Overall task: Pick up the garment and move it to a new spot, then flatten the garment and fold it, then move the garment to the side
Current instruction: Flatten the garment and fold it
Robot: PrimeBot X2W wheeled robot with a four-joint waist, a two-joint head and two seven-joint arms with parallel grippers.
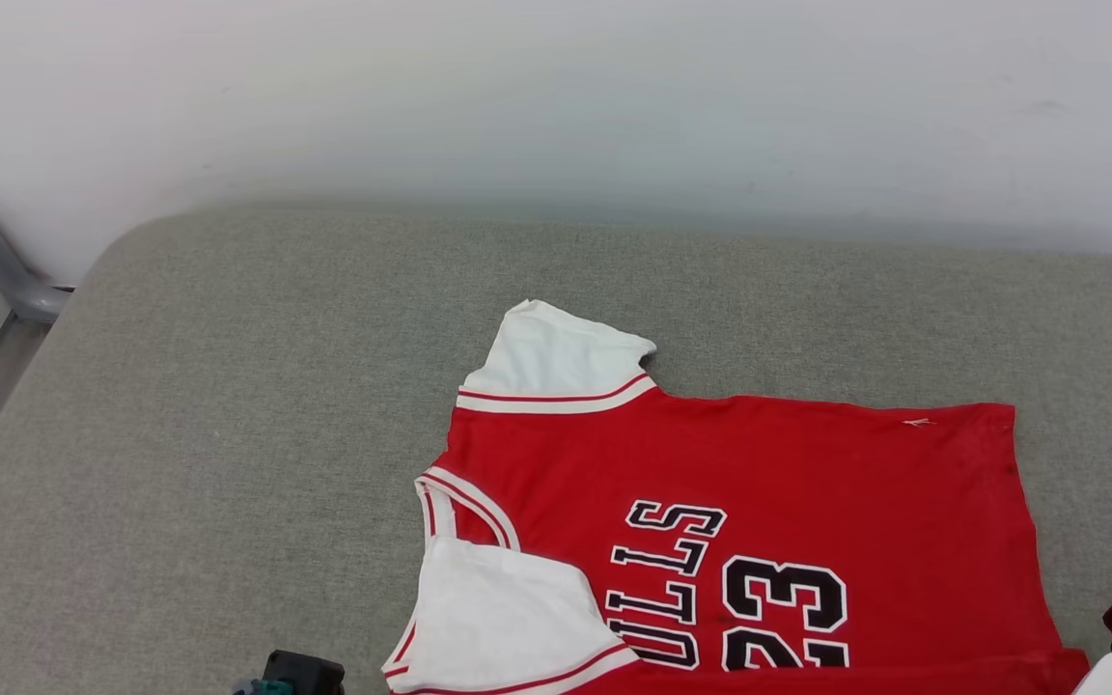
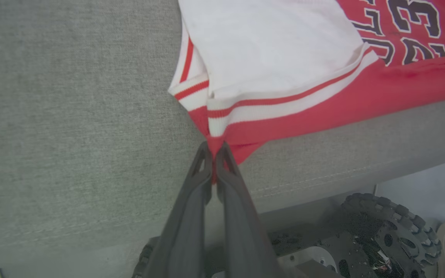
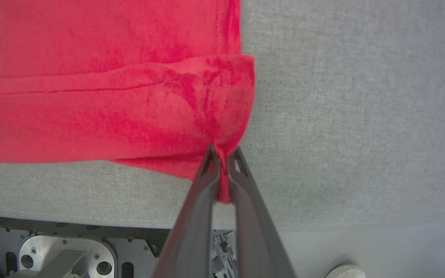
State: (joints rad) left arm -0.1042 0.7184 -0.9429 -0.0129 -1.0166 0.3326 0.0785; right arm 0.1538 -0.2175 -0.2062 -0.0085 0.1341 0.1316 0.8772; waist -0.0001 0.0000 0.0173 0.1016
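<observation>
On the grey cushion [image 1: 228,434], the garment [image 1: 759,463] lies print-up by the near edge, one white sleeve [image 1: 498,608] turned in over the chest. The left gripper [image 2: 214,152] is pinched tight on the red corner under that sleeve's trim, the right gripper [image 3: 222,154] on the hem corner. The fold seems in hand; next, both arms should open and let go of this edge

The garment [image 1: 807,463] is bright red with white short sleeves [image 1: 556,352], each edged in red-and-white striped trim [image 1: 556,397], and its lettering [image 1: 759,594] is black outlined in white. The bench [image 1: 228,434] is a speckled grey weave and the wall [image 1: 556,97] a pale off-white. The left claw [image 2: 214,154] and right claw [image 3: 222,156] are both dark grey.
</observation>
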